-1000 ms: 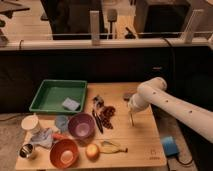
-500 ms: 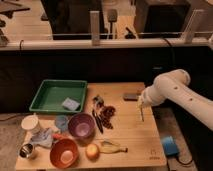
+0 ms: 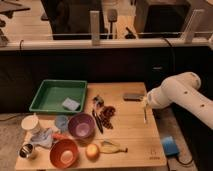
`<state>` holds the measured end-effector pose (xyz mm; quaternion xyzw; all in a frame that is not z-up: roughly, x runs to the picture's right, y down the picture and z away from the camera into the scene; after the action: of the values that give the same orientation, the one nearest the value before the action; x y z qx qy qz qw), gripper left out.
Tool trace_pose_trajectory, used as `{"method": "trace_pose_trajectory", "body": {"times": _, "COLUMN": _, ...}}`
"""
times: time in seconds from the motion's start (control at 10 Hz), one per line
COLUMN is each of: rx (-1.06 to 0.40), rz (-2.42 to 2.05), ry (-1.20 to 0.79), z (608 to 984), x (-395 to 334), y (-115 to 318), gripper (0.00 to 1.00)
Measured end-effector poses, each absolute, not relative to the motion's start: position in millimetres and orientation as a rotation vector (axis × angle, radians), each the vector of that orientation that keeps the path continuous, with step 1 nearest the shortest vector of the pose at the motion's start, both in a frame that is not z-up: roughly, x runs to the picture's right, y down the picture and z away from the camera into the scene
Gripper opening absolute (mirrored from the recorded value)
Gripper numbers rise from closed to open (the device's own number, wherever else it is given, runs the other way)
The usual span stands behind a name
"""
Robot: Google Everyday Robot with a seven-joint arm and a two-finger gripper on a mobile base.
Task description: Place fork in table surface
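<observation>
— What's at the far left?
— A green tray (image 3: pixel 50 87) with a blue sponge (image 3: pixel 71 104) lying in it.
— And nearer?
— A purple bowl (image 3: pixel 81 125), a red bowl (image 3: pixel 63 153) to its near left, then a round fruit (image 3: pixel 92 151) and a banana (image 3: pixel 113 147) further right. A white cup (image 3: pixel 31 122) and a metal can (image 3: pixel 27 150) stand at the left.
— The pincer (image 3: pixel 145 104)?
— On the right, near a dark flat object (image 3: pixel 133 96).

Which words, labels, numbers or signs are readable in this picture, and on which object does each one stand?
No text is readable.
The table surface has a small dark printed mark at its near right corner: too small to read.
The hand, holding the fork at the right edge, shows no label.
</observation>
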<state>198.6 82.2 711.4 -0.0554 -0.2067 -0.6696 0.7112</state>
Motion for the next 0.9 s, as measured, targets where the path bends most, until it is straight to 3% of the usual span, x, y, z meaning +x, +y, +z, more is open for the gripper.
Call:
{"method": "trace_pose_trajectory", "body": {"times": 0.7, "rx": -0.27, "rz": -1.567, "ry": -0.545, "z": 801, "x": 141, "y": 152, "gripper": 0.0}}
{"method": "trace_pose_trajectory", "body": {"times": 0.9, "rx": -0.309, "rz": -1.567, "ry": -0.572, "z": 819, "x": 134, "y": 166, "gripper": 0.1}}
